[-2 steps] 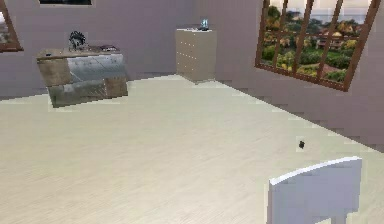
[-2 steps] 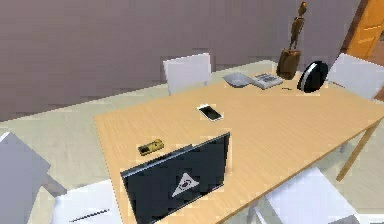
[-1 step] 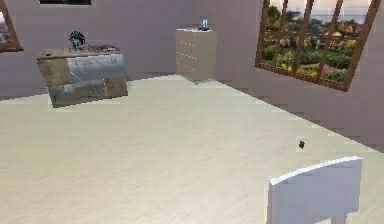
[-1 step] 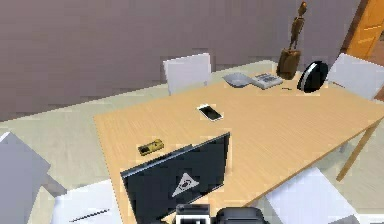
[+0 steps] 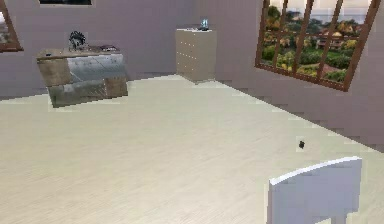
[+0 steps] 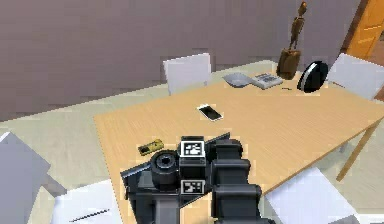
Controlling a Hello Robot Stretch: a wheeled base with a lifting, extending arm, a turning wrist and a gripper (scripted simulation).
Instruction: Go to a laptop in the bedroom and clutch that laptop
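In the arm side view my arm rises from the bottom edge, with two white marker squares [image 6: 192, 165] at its far end. The gripper [image 6: 152, 182] is dark and sits left of them, over the near edge of a wooden table [image 6: 290, 130]. A dark flat shape [image 6: 131, 176] lies on the table at the gripper; I cannot make out what it is. I cannot tell whether the gripper holds anything. Farther back on the table lies a grey flat thing [image 6: 250, 79].
The table also carries a phone [image 6: 209, 112], a small dark item [image 6: 151, 147], a brown statue [image 6: 293, 45] and a black-and-white round object [image 6: 314, 76]. White chairs [image 6: 187, 70] ring it. The forward view has open floor, a low desk [image 5: 85, 72], a white drawer cabinet [image 5: 195, 52], a window [image 5: 320, 40] and a chair back [image 5: 315, 190].
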